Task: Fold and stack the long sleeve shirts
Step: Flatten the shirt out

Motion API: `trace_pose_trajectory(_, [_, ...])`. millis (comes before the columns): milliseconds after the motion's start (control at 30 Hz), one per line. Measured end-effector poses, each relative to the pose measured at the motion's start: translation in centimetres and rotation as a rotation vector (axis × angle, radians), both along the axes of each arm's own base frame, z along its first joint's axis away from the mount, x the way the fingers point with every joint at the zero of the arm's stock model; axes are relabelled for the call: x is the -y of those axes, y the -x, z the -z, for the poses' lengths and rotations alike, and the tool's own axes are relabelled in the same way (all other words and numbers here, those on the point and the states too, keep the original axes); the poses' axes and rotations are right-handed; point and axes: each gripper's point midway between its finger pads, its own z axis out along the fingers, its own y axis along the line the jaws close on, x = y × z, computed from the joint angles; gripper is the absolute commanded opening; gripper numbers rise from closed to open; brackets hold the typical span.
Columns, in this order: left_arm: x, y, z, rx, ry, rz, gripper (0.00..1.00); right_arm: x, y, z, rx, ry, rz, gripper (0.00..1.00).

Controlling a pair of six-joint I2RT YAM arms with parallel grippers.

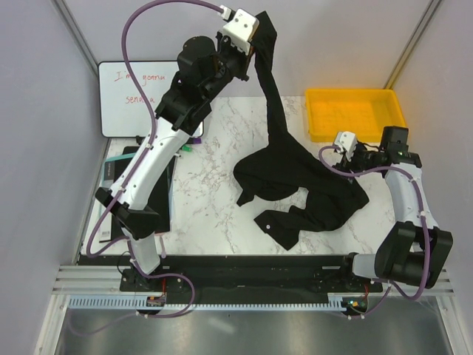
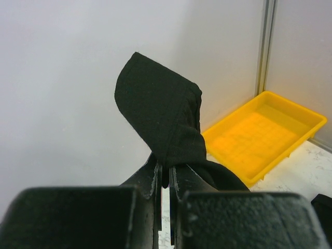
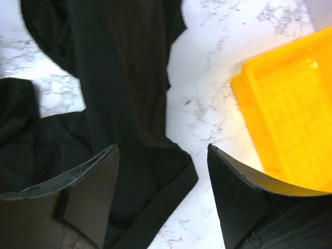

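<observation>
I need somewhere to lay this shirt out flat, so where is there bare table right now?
Bare marble table lies between the left arm and the black shirt, running back toward the whiteboard. A narrower strip lies along the near edge, left of the heap. The right side is crowded: shirt, open right gripper and yellow tray sit close together.

Bright, even light; faint shadows on the marble table. The black shirt swallows detail; close up, the yellow tray looks overexposed, perhaps slightly blurred.
</observation>
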Motion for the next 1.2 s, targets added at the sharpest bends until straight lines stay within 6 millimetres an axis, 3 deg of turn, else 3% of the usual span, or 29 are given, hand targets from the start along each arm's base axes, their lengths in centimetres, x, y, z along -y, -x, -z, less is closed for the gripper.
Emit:
trace_pose_trajectory(167, [0.1,-0.5,0.5,-0.005,-0.009,-0.005,0.02,-1.8,1.4,0.9,-0.032,-0.006,-0.065,0.78])
trace_pose_trajectory(333, [0.0,-0.7,0.6,-0.004,-0.009,-0.008,0.02,-3.5,0.9,1.5,-0.037,-0.022,-0.098,0.73])
trace_pose_trajectory(400, [-0.1,-0.7,0.6,-0.004,-0.009,-0.009,0.02,-4.0,0.7,2.1,-0.049,-0.022,-0.114,0.60])
trace_pose_trajectory(433, [-0.1,-0.7,0.5,-0.004,-0.009,-0.009,0.02,-4.2,0.6,2.4,-0.054,-0.018,-0.120,0.48])
trace_pose_trajectory(500, [-0.1,-0.7,0.5,-0.003,-0.009,-0.009,0.02,-4.7,0.4,2.8,-0.057,-0.015,-0.131,0.32])
trace_pose_trajectory(533, [-0.1,-0.7,0.5,-0.003,-0.009,-0.009,0.02,-5.0,0.2,3.0,-0.059,-0.015,-0.135,0.16])
trace_pose_trajectory(600, [-0.1,-0.7,0.5,-0.003,-0.009,-0.009,0.02,-5.3,-0.3,3.4,-0.065,-0.019,-0.131,0.00])
trace_pose_trajectory(733, [-0.2,-0.7,0.6,-0.004,-0.009,-0.010,0.02,-4.8,-2.4,3.7,-0.116,-0.055,-0.046,0.00])
trace_pose_trajectory(833, [-0.1,0.6,2.1,-0.041,-0.037,0.039,0.02,-2.7,-5.7,1.7,-0.119,-0.116,0.072,0.00])
trace_pose_trajectory(933, [1.0,4.6,5.9,-0.126,-0.093,0.190,0.02,-0.1,-8.1,-1.3,-0.092,-0.192,0.183,0.00])
trace_pose_trajectory(967, [2.1,6.9,7.6,-0.162,-0.117,0.264,0.02,0.5,-8.5,-2.1,-0.086,-0.215,0.208,0.00])
trace_pose_trajectory(1033, [5.7,12.6,11.2,-0.232,-0.175,0.454,0.18,1.7,-9.1,-3.9,-0.078,-0.270,0.260,0.00])
trace_pose_trajectory(1067, [7.6,15.3,12.7,-0.262,-0.205,0.542,0.36,2.1,-9.3,-4.6,-0.077,-0.295,0.277,0.00])
trace_pose_trajectory(1100, [10.2,19.1,15.2,-0.312,-0.257,0.660,0.47,2.3,-9.3,-5.0,-0.081,-0.317,0.291,0.00])
trace_pose_trajectory(1167, [13.5,23.8,19.4,-0.394,-0.350,0.808,0.59,2.3,-9.2,-5.3,-0.097,-0.351,0.301,0.00])
trace_pose_trajectory(1200, [14.8,26.0,22.1,-0.448,-0.403,0.869,0.78,2.4,-9.1,-5.3,-0.109,-0.366,0.309,0.00])
